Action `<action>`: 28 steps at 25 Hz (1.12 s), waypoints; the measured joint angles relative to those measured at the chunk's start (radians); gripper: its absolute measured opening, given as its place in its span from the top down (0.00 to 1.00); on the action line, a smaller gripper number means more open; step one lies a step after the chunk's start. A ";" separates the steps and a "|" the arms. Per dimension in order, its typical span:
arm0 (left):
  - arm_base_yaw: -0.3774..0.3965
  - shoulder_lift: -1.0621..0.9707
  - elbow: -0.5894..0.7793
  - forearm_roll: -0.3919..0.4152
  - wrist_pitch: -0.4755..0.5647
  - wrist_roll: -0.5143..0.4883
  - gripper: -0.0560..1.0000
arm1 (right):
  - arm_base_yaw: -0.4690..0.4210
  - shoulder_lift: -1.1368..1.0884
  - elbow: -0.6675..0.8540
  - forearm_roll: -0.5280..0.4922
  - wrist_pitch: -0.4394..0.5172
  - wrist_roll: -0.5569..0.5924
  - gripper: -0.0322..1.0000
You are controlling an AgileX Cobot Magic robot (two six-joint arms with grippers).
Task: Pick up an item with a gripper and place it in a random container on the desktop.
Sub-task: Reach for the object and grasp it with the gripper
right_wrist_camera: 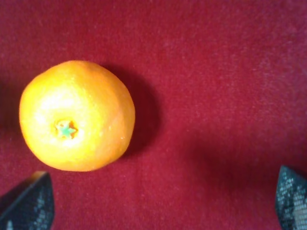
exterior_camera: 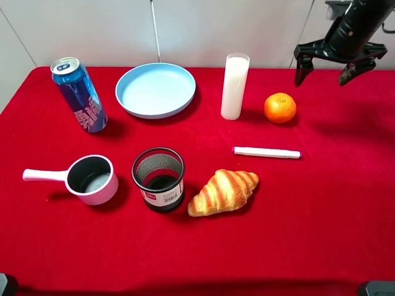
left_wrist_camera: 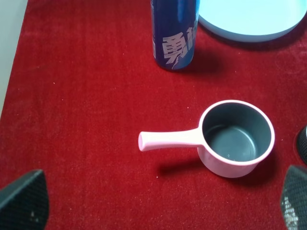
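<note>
**First speaker:** Where is the small round orange fruit with dimpled skin (exterior_camera: 280, 107)?

**Second speaker:** It rests stem-end up on the desk (exterior_camera: 321, 209), which is covered in bright red cloth, toward the far right side. A tall white glass tumbler (exterior_camera: 235, 86) stands just left of it. A white marker pen with pink ends (exterior_camera: 266, 152) lies nearer to us, apart from it.

**First speaker:** And the two arms?

**Second speaker:** The black two-fingered right gripper (exterior_camera: 321, 79) hangs in the air beyond the fruit, not touching it. Its fingers (right_wrist_camera: 29, 203) are spread wide and hold nothing. Seen from its wrist camera, the fruit lies closer to one finger than the other. The left gripper (left_wrist_camera: 160, 191) is poised above the red cloth near a pink handled pot with a dark inside (left_wrist_camera: 236, 139). Its fingers (left_wrist_camera: 21, 201) are also wide apart, gripping nothing.

**First speaker:** Where is the round, shallow light-blue plate (exterior_camera: 155, 90)?

**Second speaker:** It sits on the far side, well apart from the fruit, between a blue drink can (exterior_camera: 79, 94) and the tumbler. On the near side stands a black mesh cup (exterior_camera: 158, 179), and just to its right lies a golden-brown striped croissant (exterior_camera: 223, 191).
</note>
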 joint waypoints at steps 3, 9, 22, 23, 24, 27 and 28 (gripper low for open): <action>0.000 0.000 0.000 0.000 0.000 0.000 0.04 | 0.011 0.017 -0.001 0.006 -0.022 -0.015 0.30; 0.000 0.000 0.000 0.000 0.000 0.000 0.04 | 0.044 0.052 -0.002 0.019 -0.035 -0.032 0.30; 0.000 0.000 0.000 0.000 0.000 0.000 0.04 | 0.068 0.121 -0.003 0.083 -0.107 -0.079 0.30; 0.000 0.000 0.000 0.000 0.000 0.000 0.04 | 0.068 0.128 -0.003 0.088 -0.112 -0.085 0.30; 0.000 0.000 0.000 0.000 0.000 0.000 0.04 | 0.068 0.136 -0.003 0.096 -0.118 -0.090 0.30; 0.000 0.000 0.000 0.000 0.000 0.000 0.04 | 0.068 0.159 -0.003 0.121 -0.128 -0.111 0.30; 0.000 0.000 0.000 0.000 0.000 0.000 0.04 | 0.068 0.167 -0.003 0.133 -0.132 -0.118 0.30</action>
